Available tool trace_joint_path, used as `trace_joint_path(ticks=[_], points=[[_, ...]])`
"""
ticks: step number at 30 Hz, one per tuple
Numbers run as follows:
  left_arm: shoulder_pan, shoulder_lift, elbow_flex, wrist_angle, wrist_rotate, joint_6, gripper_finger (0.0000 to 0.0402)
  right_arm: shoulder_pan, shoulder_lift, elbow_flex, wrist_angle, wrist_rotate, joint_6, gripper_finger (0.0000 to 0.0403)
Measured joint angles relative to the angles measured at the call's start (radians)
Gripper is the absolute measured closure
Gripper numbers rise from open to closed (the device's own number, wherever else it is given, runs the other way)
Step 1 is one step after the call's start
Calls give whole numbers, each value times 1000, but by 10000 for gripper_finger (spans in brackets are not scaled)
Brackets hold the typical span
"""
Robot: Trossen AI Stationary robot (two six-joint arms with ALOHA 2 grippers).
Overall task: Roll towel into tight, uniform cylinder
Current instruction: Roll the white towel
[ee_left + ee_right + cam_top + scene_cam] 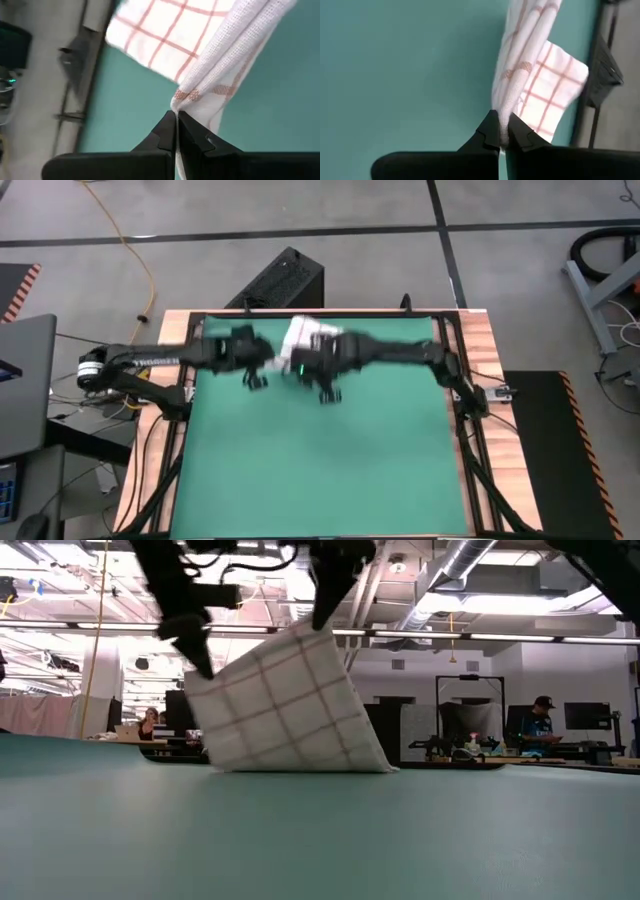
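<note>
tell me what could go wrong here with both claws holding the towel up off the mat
1. The left claw and right claw each pinch only a thin bunched bit of the towel, so a corner might slip out.
2. The towel hangs folded and slanted, its lower edge touching the green mat; laid down like this it may wrinkle and roll unevenly.

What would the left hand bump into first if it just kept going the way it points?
Probably the green mat. The left hand, shut on the towel, points down at it, with only the hanging cloth between. Depth is uncertain.
</note>
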Motion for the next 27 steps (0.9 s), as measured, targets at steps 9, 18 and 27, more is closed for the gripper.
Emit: trace_joint_path(ticks=[9, 18, 27], points=[[-464, -44, -208, 158, -83, -437, 401, 276, 142, 0, -4, 132, 256, 388], [-726, 38, -233, 352, -101, -523, 401, 448, 308, 0, 45, 195, 561, 388], [-805, 177, -233, 359, -18, -637, 401, 510, 355, 0, 41, 194, 798, 388]])
